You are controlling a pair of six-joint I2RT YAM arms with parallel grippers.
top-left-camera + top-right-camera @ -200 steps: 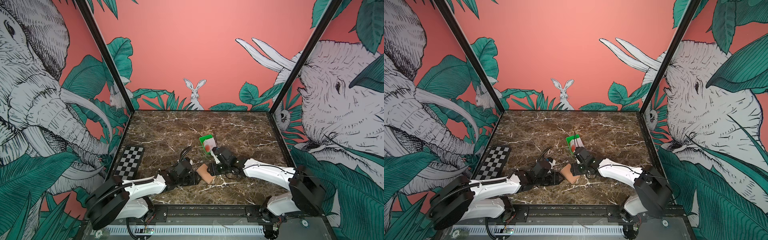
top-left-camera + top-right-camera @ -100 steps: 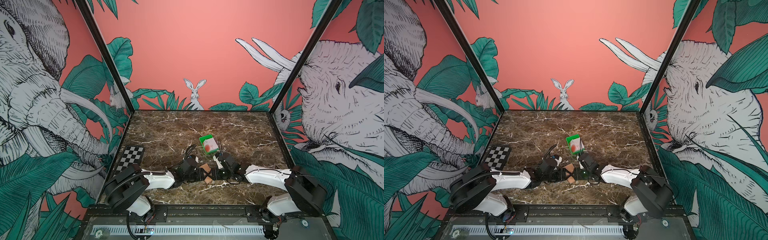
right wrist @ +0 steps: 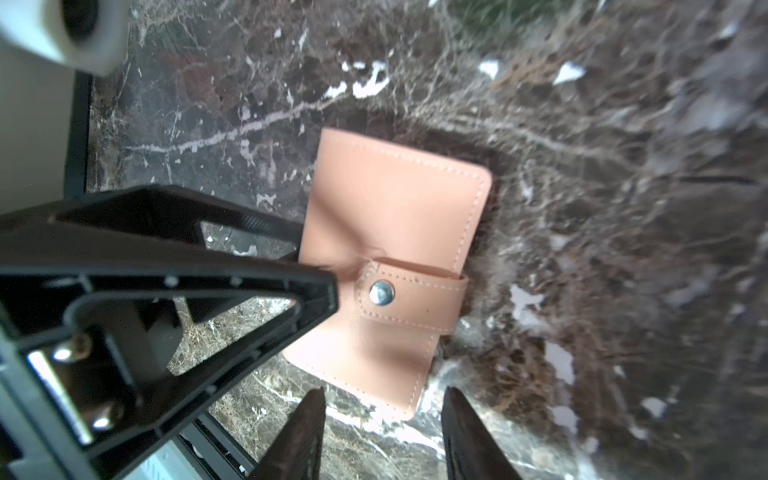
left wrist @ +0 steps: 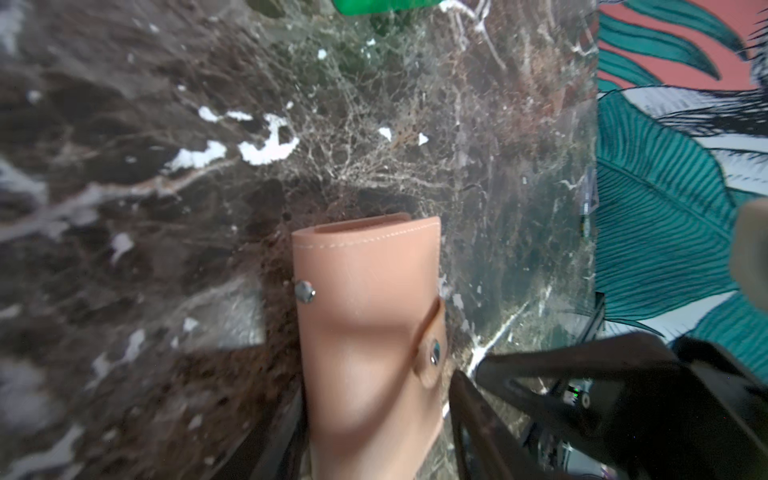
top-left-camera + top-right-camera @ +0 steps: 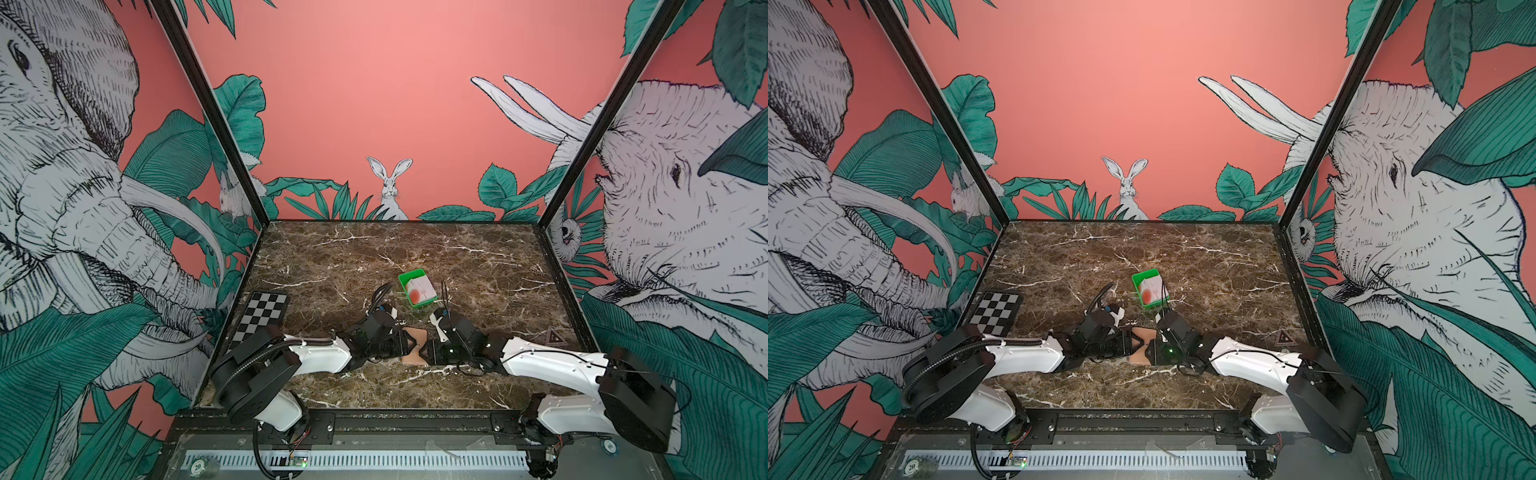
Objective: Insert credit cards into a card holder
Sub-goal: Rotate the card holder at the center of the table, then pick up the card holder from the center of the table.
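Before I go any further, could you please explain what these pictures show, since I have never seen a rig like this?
Two robot arms, left arm and right arm, work on a marble table, each ending in a two-fingered gripper. Both top views look down on the whole scene; each wrist view comes from a camera on one arm. A tan folded holder lies between the grippers. The left gripper straddles one end, one finger touching it; whether it grips I cannot tell. The right gripper stands open at its other side. Farther back sits a green tray holding cards; a checkerboard lies on the left arm's side.
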